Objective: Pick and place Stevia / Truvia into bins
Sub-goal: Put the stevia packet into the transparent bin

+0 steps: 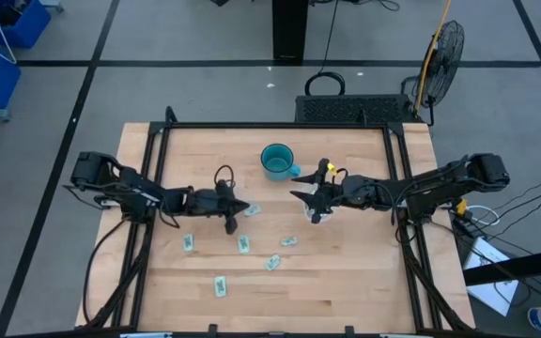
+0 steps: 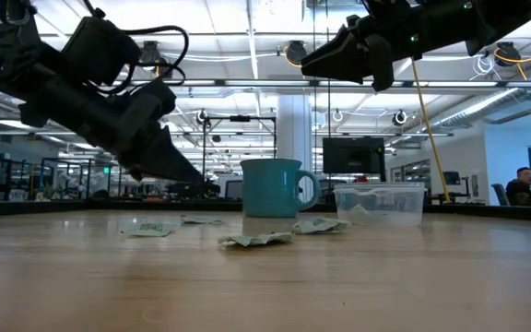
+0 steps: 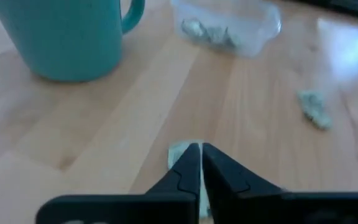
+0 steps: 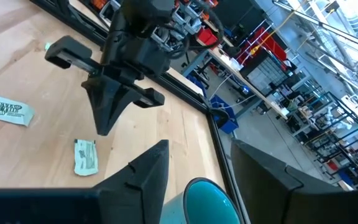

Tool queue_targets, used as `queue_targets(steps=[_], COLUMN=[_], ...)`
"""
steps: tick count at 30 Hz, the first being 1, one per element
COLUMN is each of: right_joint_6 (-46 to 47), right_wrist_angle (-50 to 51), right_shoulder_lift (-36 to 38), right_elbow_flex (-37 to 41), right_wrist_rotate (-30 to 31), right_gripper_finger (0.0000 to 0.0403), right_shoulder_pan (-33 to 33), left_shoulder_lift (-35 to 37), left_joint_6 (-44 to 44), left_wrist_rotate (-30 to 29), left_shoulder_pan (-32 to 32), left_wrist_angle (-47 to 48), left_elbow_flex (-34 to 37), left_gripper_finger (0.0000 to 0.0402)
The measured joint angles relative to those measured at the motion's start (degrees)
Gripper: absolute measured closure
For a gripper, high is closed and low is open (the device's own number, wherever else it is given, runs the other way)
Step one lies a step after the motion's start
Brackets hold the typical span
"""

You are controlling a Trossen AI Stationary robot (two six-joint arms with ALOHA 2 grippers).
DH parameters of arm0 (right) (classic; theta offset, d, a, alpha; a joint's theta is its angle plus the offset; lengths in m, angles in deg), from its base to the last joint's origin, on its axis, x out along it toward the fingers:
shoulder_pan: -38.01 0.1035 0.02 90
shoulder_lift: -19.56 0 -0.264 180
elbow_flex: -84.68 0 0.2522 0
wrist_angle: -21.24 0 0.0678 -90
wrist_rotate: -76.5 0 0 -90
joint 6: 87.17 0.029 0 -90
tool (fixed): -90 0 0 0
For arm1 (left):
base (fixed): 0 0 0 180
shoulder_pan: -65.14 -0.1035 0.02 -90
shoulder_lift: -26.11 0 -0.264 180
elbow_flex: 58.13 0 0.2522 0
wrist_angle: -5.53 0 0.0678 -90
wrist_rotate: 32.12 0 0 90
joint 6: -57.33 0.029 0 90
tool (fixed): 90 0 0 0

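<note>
From above, the wooden table (image 1: 346, 272) carries a teal mug (image 1: 275, 161) near its far middle. The left gripper (image 1: 240, 207) sits at about seven o'clock from the mug, its tip over one packet (image 1: 252, 209). The other Stevia / Truvia packets (image 1: 243, 244) lie scattered at six to eight o'clock from the mug, spread toward the near edge. The right gripper (image 1: 306, 199) hangs at four o'clock from the mug, over the clear bin, which is mostly hidden beneath it.

At table height, the mug (image 2: 274, 187) stands centre, with the clear bin (image 2: 379, 203) just beside it at three o'clock (a few packets show through its wall). Crumpled packets (image 2: 258, 239) lie in front. The left gripper (image 2: 196, 180) points down close to the tabletop at nine o'clock from the mug; the right gripper (image 2: 316, 63) hovers high above the bin.

In the left wrist view, the left gripper (image 3: 201, 152) has its fingers nearly together, a thin slit between them, holding nothing, tips just over a packet (image 3: 178, 152). The bin (image 3: 227, 26) and mug (image 3: 67, 34) lie ahead.

In the right wrist view, the right gripper (image 4: 197, 165) is part open and empty, with the mug rim (image 4: 207, 202) between its fingers. A packet (image 4: 86, 155) lies under the left gripper (image 4: 104, 127).
</note>
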Motion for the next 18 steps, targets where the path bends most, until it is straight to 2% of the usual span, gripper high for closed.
queue_targets(steps=[4, 13, 18], right_joint_6=[0.0, -0.3, -0.4], right_wrist_angle=[0.0, 0.0, -0.2], right_shoulder_lift=[0.0, 0.0, 0.0], right_elbow_flex=[0.0, 0.0, 0.0], right_wrist_rotate=[0.0, 0.0, 0.0], right_gripper_finger=[0.0234, 0.0234, 0.0234], right_shoulder_pan=[0.0, 0.0, 0.0], left_shoulder_lift=[0.0, -3.7, -9.7], left_joint_6=[1.3, 1.6, 0.4], left_wrist_rotate=[0.0, 0.0, 1.2], left_shoulder_pan=[0.0, 0.0, 0.0], left_wrist_angle=[2.9, 2.8, -3.7], left_elbow_flex=[0.0, -0.1, -0.1], left_gripper_finger=[0.0325, 0.0163, 0.0121])
